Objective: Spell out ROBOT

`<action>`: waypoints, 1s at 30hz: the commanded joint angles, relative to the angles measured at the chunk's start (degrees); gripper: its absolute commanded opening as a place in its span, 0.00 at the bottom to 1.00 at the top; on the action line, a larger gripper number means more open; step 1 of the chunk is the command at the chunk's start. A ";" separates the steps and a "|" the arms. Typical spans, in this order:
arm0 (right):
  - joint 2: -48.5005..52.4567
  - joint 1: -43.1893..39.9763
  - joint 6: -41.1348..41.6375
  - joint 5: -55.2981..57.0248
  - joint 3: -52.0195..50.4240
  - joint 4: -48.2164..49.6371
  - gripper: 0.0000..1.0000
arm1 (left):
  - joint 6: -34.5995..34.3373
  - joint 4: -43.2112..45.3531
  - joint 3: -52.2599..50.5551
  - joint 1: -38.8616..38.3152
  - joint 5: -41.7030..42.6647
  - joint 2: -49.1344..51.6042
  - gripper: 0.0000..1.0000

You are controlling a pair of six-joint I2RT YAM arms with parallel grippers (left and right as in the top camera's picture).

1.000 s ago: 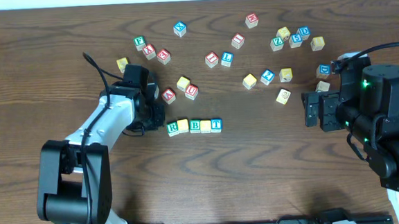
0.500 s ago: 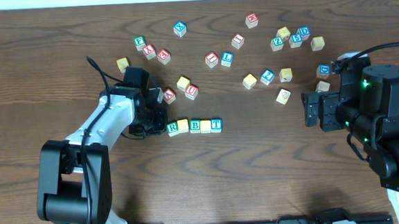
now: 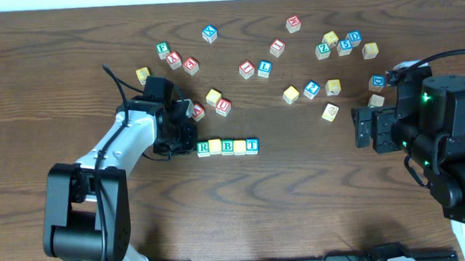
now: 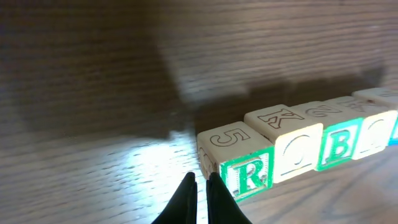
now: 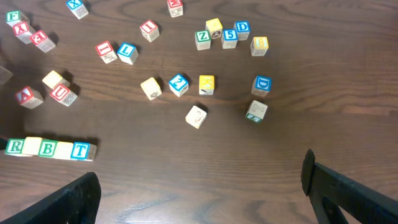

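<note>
Jaws of the left gripper [image 4: 199,186] are pressed together with nothing between them, their tips low on the table [image 3: 302,207] at the outer end of the R cube [image 4: 249,174], touching it or very nearly. From there the row runs on, the cubes side by side and touching: first yellow-faced block [image 4: 292,155], B cube [image 4: 339,144], second yellow-faced block [image 4: 376,134], then the T cube [image 3: 252,145] at the far end. The word reads only in part in the overhead view. The right gripper [image 5: 199,186] is well apart on the other side, spread wide and empty, with loose cubes [image 3: 311,88] scattered between and beyond.

These small wooden cubes are likely light and rigid, with smooth faces that slide easily on the wood. A nudge at one end would probably carry the whole row or skew it. Within the row the neighbours cover each cube's side faces, so a pinch belongs on the two free opposite faces, front and back, square to them.
</note>
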 commanded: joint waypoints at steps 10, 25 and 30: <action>-0.20 -0.35 -0.66 -0.31 0.94 -0.04 0.99 | 2.62 0.98 -0.83 -0.11 3.50 0.85 0.07; -0.20 -0.35 -0.66 -0.31 0.94 -0.02 0.99 | 0.52 -1.22 -0.83 -0.11 -0.04 0.85 0.07; -0.20 -0.35 -0.66 -0.33 0.94 -0.02 0.99 | -1.49 -1.14 -0.83 -0.11 -4.13 0.85 0.08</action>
